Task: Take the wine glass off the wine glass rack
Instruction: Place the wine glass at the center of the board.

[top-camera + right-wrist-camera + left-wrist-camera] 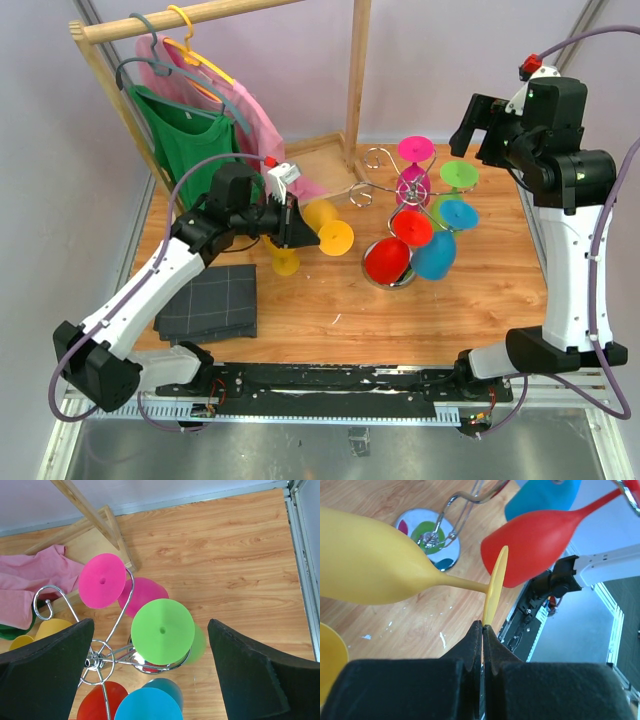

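The left tool (312,234) (483,627) was closed, its two black fingers (470,645) pinching the rim of the round foot of a yellow wine glass (322,216) (375,565); in the left wrist view the foot stood edge-on between the fingers, with the stem running left to the bowl; the glass was held on its side above the table (470,290), to the left of the wine glass rack (385,160) (427,537) (95,662) and clear of its hook arms; a second yellow wine glass sat just below the tool.

The right tool (478,128) (150,625) was wide open and held nothing; it hung above the rack's far right side, looking down between its fingers (45,675) onto the rack.

The chrome rack stood near the middle of the table; glasses hung upside down from its arms: a pink glass (416,150) (102,580), a green glass (459,176) (162,631), a blue glass (455,213) (149,704) and a red glass (388,260) (540,537).

Behind the left arm stood a wooden clothes rack (357,70) with a green shirt (185,145) and a pink garment (255,115) on hangers; a dark folded cloth (210,300) lay on the table's near left.
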`<state>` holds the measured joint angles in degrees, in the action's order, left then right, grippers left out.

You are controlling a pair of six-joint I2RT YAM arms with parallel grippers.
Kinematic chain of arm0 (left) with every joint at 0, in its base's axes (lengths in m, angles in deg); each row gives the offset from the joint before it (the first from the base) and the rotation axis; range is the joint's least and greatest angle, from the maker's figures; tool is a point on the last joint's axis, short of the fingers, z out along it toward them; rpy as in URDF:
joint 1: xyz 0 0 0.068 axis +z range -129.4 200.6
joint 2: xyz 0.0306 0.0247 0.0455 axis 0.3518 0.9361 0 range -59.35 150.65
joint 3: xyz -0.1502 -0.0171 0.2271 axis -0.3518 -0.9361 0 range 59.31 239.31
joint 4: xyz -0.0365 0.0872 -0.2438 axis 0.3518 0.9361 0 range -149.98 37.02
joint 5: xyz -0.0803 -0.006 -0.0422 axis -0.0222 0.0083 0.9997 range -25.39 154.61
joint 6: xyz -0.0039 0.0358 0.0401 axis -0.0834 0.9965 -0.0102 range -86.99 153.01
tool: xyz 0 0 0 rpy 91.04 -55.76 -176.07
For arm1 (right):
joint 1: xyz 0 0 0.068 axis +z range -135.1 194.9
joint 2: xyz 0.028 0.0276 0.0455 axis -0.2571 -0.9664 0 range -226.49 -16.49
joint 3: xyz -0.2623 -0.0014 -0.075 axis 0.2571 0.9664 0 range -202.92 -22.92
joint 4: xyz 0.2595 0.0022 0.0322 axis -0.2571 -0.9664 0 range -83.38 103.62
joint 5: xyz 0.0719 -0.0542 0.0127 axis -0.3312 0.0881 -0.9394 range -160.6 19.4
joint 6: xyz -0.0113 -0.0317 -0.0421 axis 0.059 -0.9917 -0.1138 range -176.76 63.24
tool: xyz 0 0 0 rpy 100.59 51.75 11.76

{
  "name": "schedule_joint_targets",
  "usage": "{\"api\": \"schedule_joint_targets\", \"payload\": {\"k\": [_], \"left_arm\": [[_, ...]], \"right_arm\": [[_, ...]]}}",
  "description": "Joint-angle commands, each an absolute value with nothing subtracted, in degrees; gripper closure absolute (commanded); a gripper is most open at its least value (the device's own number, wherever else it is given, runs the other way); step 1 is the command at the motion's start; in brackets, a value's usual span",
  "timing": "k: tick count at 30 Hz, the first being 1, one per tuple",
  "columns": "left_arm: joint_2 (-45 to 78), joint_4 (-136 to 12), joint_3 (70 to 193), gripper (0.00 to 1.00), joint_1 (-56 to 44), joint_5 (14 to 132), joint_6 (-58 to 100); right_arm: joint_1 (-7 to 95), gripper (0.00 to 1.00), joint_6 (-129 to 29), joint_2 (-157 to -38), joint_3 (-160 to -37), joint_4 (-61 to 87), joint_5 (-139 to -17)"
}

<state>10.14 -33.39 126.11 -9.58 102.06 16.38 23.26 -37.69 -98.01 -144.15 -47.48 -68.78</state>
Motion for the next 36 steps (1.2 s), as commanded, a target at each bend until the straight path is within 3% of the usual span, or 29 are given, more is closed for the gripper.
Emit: {"api": "schedule_joint_targets", "payload": {"k": [1, 23, 31, 36], "left_arm": [[6.4, -36.9, 125.6, 1.00, -9.5, 107.6, 18.4], [-2.6, -35.0, 129.2, 1.00, -9.5, 113.1, 26.3], [-6.7, -39.2, 128.8, 1.00, -9.5, 113.4, 37.7], [-7.5, -39.4, 128.2, 1.00, -9.8, 115.0, 47.6]], "right_arm": [[24.2, 0.01, -38.0, -96.6, -143.6, -46.4, -67.7], [24.3, 0.01, -38.7, -96.4, -142.0, -45.0, -68.4], [24.3, 0.02, -40.1, -97.9, -142.9, -44.3, -71.4], [24.2, 0.01, -43.3, -102.9, -151.4, -45.0, -78.7]]}}
